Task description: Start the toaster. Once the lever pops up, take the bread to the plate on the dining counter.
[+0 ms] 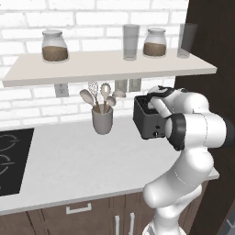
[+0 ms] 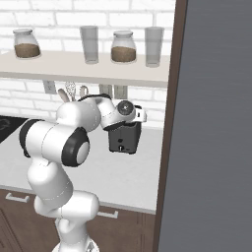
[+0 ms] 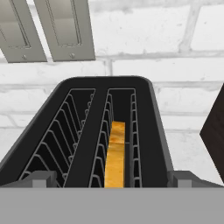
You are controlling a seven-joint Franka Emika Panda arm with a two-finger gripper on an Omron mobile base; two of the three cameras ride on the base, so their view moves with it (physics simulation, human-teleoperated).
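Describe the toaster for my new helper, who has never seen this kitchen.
Find the pale worktop under the shelf of jars. Right of the grey utensil cup stands the toaster: a dark box, two top slots, bread in one.

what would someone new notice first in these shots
The white arm's hand hangs right over the dark toaster at the back of the pale worktop. In the hand view, a bread slice stands edge-up in the toaster's right slot, the left slot empty. Jars and glasses line the shelf above.
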